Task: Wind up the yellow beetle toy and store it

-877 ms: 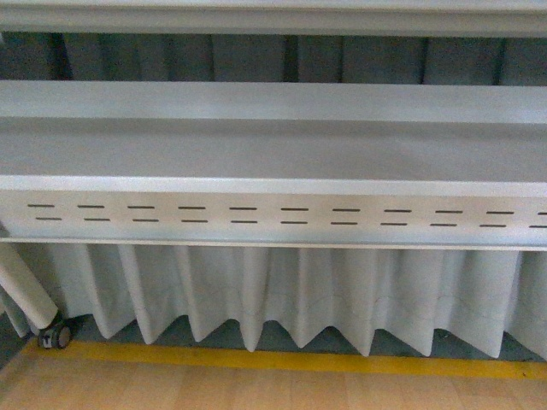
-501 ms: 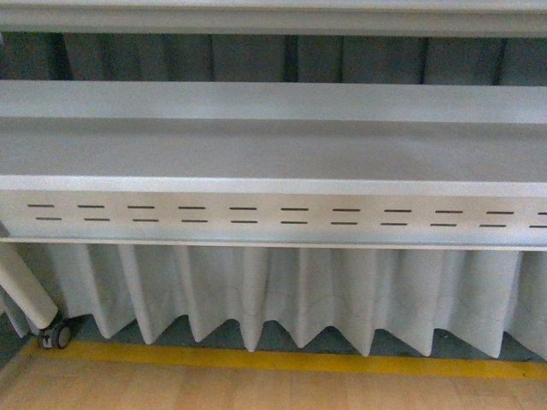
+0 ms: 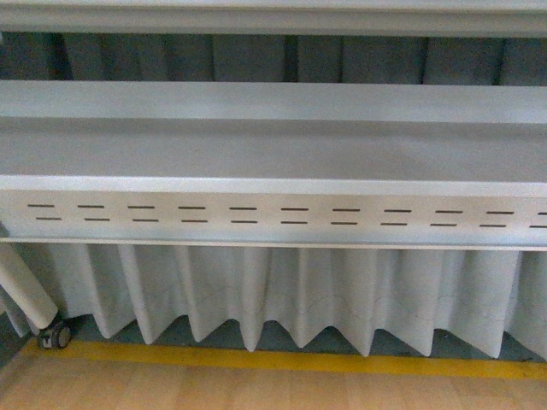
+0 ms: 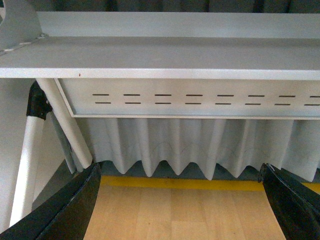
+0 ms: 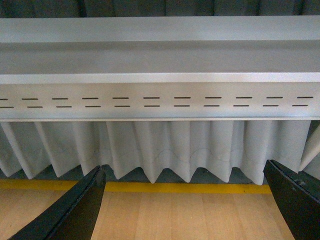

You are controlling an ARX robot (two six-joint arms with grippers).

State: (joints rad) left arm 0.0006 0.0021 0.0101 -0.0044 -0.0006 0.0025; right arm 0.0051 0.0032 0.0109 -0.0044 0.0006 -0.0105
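Note:
The yellow beetle toy is out of view in every frame. My left gripper [image 4: 180, 205] is open and empty, its two black fingers [image 4: 65, 210] wide apart over the wooden floor. My right gripper [image 5: 185, 205] is also open and empty, its black fingers [image 5: 75, 212] spread wide over the same floor. Neither arm shows in the front view.
A grey metal shelf [image 3: 273, 149] with a slotted front panel [image 3: 273, 215] spans the front view, with a second shelf above. A white pleated curtain [image 3: 282, 295] hangs below it. A yellow floor line [image 3: 282, 360], a white frame leg [image 4: 62, 122] and a caster wheel [image 3: 55, 336] are near.

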